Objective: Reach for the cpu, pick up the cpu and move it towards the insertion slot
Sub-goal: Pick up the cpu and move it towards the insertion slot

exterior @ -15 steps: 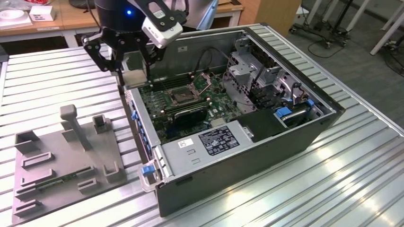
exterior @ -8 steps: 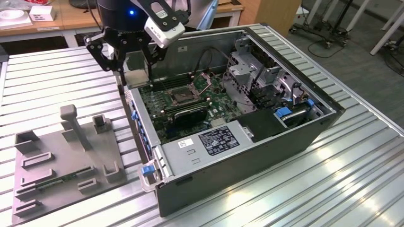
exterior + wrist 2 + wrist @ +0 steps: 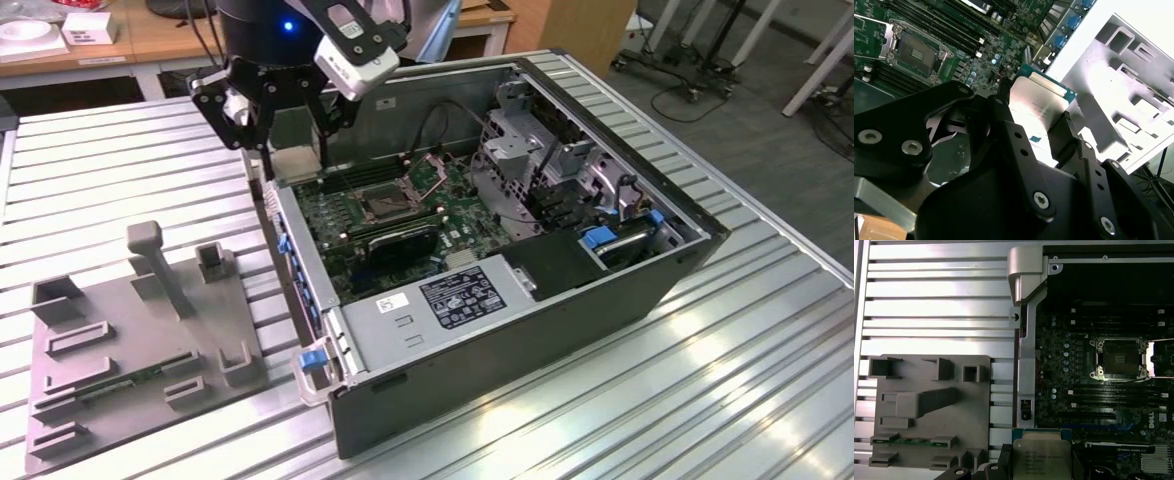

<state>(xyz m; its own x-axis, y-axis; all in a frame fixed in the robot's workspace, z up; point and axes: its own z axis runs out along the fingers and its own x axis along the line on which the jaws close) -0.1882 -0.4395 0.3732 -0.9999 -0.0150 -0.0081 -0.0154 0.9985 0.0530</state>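
So the black multi-link hand point(image 3: 1046, 137) is clamped on the thin square CPU with the silvery metal top point(image 3: 1040, 102), fingers pinching opposite edges, chip held in the air over the left wall of the open black computer case point(image 3: 667, 270). In the exterior view the chip is just a pale square under the hand point(image 3: 296, 160). That part looks light and stiff but fragile, so edge grips are probably the safe way, keeping off the underside contacts. The first wrist view gives a clean top-down look at the square silver-framed socket with the dark centre point(image 3: 1118, 357) on the green board, well apart from the chip. It also shows the grey moulded parts holder point(image 3: 929, 405) on the ribbed metal counter point(image 3: 934, 295).
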